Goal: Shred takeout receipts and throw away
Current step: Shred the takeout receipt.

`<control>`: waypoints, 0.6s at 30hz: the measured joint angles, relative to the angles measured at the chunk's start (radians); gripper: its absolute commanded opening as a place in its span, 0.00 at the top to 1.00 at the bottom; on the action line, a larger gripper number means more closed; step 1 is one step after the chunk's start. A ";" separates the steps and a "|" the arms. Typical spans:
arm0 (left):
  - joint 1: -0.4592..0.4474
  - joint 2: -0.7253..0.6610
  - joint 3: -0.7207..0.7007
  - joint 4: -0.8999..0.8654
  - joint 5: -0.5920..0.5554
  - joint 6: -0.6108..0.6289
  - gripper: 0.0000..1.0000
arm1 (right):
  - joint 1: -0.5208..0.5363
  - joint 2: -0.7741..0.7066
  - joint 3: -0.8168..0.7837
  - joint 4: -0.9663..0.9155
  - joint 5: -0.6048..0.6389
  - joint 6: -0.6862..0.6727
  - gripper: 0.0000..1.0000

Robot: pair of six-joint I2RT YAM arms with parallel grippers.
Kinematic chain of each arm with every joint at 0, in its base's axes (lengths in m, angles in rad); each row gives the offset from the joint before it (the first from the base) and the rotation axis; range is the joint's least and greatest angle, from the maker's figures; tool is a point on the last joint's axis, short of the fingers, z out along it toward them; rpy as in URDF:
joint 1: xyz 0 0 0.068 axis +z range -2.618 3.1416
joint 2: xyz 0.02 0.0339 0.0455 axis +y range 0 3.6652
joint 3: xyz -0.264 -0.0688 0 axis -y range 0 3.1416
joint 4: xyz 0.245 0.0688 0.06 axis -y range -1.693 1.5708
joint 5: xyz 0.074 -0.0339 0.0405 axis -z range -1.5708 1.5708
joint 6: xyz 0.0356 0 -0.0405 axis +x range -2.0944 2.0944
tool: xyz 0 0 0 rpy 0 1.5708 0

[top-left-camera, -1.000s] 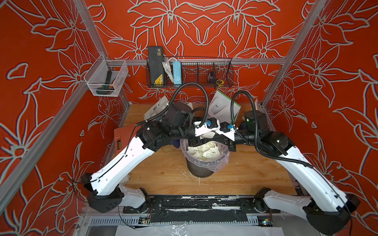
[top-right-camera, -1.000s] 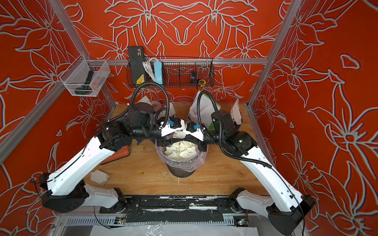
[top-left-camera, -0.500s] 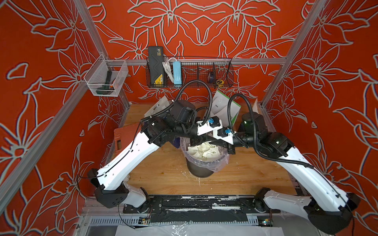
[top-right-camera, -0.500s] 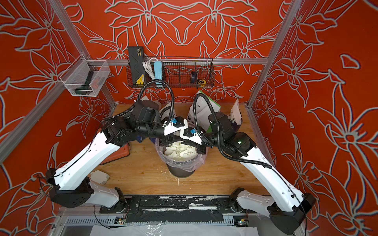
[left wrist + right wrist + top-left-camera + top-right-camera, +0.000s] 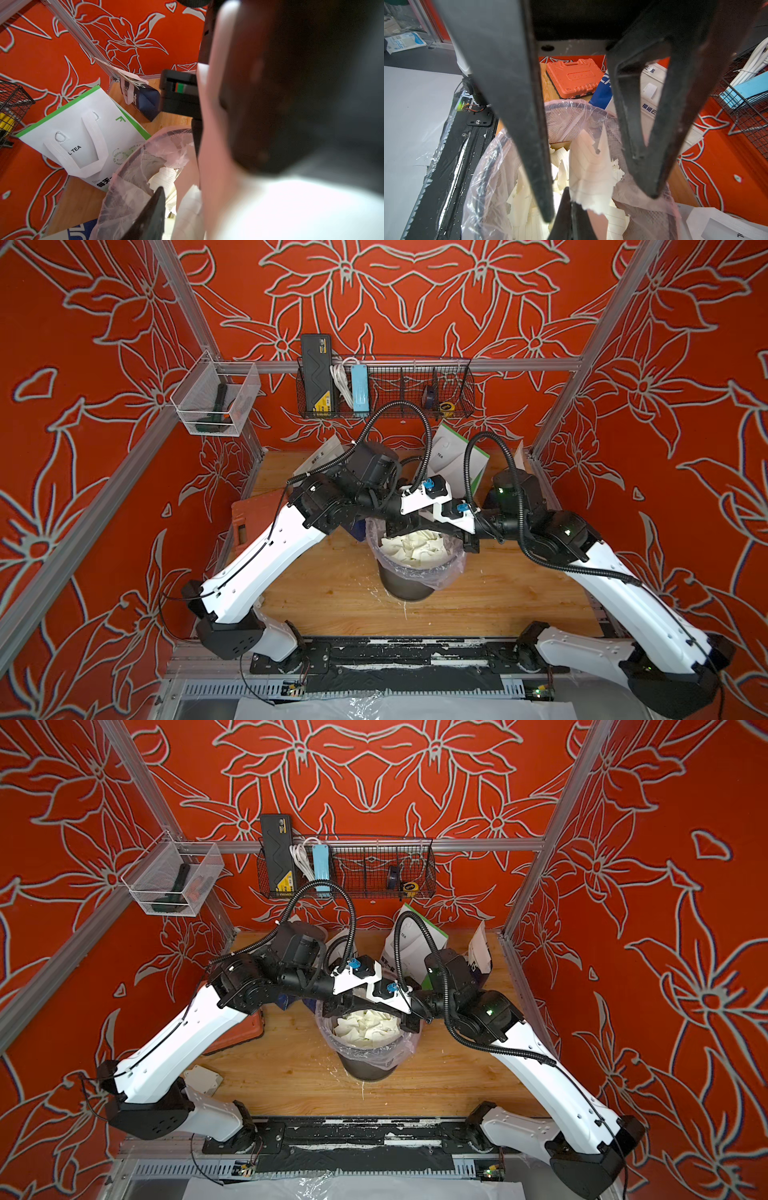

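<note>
Now, your right claw [image 5: 568,199] is pinched tight on the ragged end of a torn receipt scrap [image 5: 591,166], held just over the open mouth of the plastic-lined mesh wastebasket [image 5: 562,122]. The left claw [image 5: 600,205] has its fingers spread on either side of that scrap and doesn't clearly pinch it. Treat the paper as nearly weightless, limp and quick to tear: it will likely flop, curl, and cling to a pad rather than drop cleanly. If you want another rip, take hold with the left claw on sound, flat paper close beside the right claw's grip, so the tear starts between them. The wastebasket is heaped with torn scraps [image 5: 415,545], so I judge that a release low over its middle keeps bits off the tabletop [image 5: 332,593].
</note>
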 measured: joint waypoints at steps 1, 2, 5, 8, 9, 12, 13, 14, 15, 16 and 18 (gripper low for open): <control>0.001 0.005 0.003 -0.003 -0.006 0.000 0.55 | 0.000 0.000 0.000 0.002 0.000 0.000 1.00; 0.003 0.013 0.004 -0.008 -0.009 0.000 0.55 | 0.000 0.000 0.000 0.004 -0.001 -0.001 1.00; 0.013 0.034 0.005 -0.024 -0.018 0.001 0.55 | -0.001 0.000 0.000 -0.010 0.005 -0.003 1.00; 0.019 0.048 0.008 -0.040 -0.004 0.002 0.55 | -0.003 0.001 0.000 -0.025 0.019 -0.004 1.00; 0.021 0.051 0.008 -0.042 0.002 0.004 0.57 | -0.002 0.001 0.000 -0.029 0.021 -0.004 1.00; 0.023 0.053 0.010 -0.051 0.028 0.011 0.58 | -0.001 0.002 0.000 -0.030 0.023 -0.005 1.00; 0.024 0.053 0.010 -0.055 0.039 0.013 0.58 | 0.000 0.003 0.000 -0.027 0.023 -0.006 1.00; 0.026 0.053 0.010 -0.058 0.049 0.017 0.59 | 0.000 0.003 0.000 -0.027 0.023 -0.008 1.00; 0.027 0.053 0.010 -0.060 0.054 0.019 0.60 | 0.000 0.003 0.000 -0.027 0.023 -0.008 1.00; 0.027 0.053 0.010 -0.061 0.056 0.020 0.62 | 0.000 0.003 0.000 -0.026 0.023 -0.010 1.00; 0.028 0.053 0.010 -0.065 0.064 0.021 0.64 | 0.001 0.003 0.000 -0.025 0.029 -0.014 1.00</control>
